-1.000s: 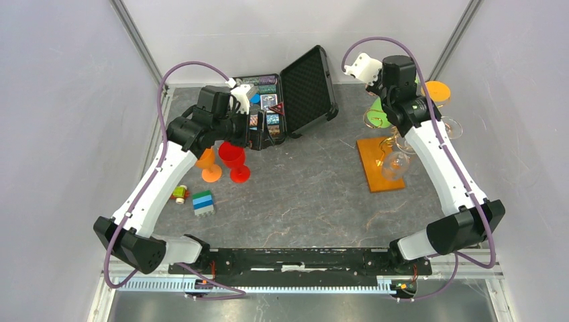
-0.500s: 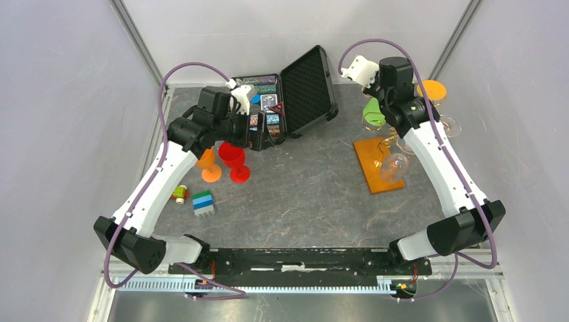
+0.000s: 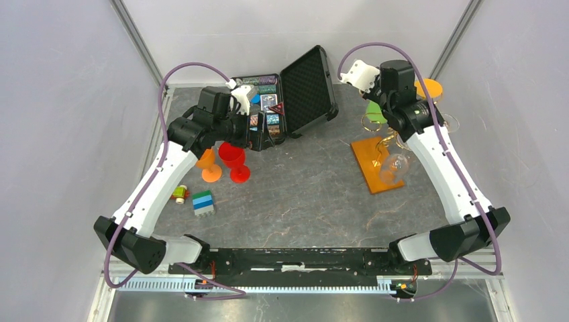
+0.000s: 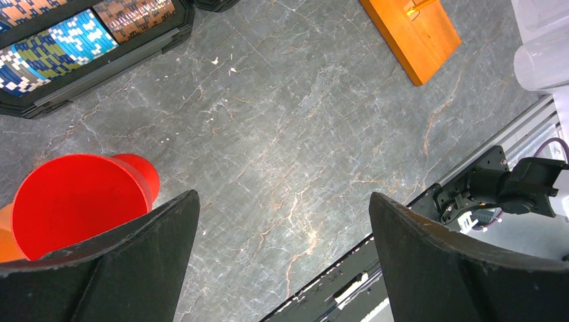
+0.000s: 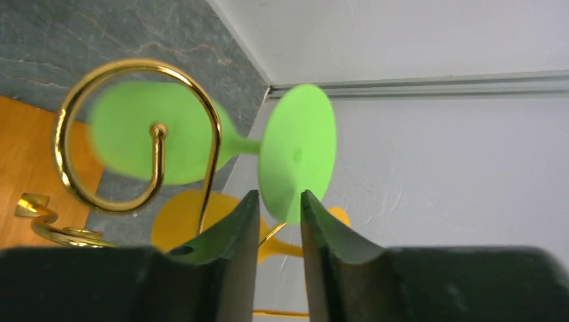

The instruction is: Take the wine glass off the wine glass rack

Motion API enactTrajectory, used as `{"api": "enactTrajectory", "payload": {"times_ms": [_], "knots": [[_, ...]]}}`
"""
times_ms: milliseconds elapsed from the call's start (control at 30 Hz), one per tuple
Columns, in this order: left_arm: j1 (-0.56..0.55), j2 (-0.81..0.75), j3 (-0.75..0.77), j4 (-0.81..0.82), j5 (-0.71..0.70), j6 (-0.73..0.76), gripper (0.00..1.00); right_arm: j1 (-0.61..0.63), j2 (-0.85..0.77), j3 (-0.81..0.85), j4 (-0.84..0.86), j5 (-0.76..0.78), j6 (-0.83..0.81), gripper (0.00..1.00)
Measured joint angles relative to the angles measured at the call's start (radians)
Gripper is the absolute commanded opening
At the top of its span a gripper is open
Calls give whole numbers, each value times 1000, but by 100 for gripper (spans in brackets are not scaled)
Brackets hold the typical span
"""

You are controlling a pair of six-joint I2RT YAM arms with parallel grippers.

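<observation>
Workspace of two arms, read from left to right. The left arm is reaching toward the far left of the grey marbled table. Near its forearm a small toy and a stack of blue, green and white blocks are lying. Farther back, an orange plastic glass and a red wine glass are sitting just beside each other. The left gripper is hovering above the table beside the red glass, its fingers standing wide apart. Next to the right a black case is lying open, its foam-lined lid tilted back and patterned cards showing in its tray.

Right of centre the wine glass rack is standing on its flat orange-brown base, with a clear glass showing over the base's near end. The green wine glass is hanging on the rack at its far side. Its bowl is showing behind a gold scroll, with the stem and the foot outside the loop.

The right arm is reaching over the rack. The right gripper is sitting at the lower rim of the green foot, its fingers standing a narrow gap apart. Whether they are pressing on the foot cannot be told.
</observation>
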Motion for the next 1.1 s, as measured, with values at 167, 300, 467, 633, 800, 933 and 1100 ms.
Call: {"api": "enactTrajectory", "payload": {"times_ms": [167, 300, 467, 633, 800, 933, 1100], "knots": [[0, 0, 0, 0, 0, 0, 100, 3, -2, 0, -46, -9, -1, 37], [0, 0, 0, 0, 0, 0, 100, 3, -2, -1, -60, -11, -1, 40], [0, 0, 0, 0, 0, 0, 100, 3, -2, -14, -55, 12, -9, 50], [0, 1, 0, 0, 0, 0, 100, 3, -2, -15, -37, 27, -14, 56], [0, 1, 0, 0, 0, 0, 100, 3, -3, -15, -25, 26, -7, 56], [0, 1, 0, 0, 1, 0, 100, 3, -11, -15, -14, 15, -1, 56], [0, 1, 0, 0, 1, 0, 100, 3, -16, -15, 34, 22, 0, 53]]}}
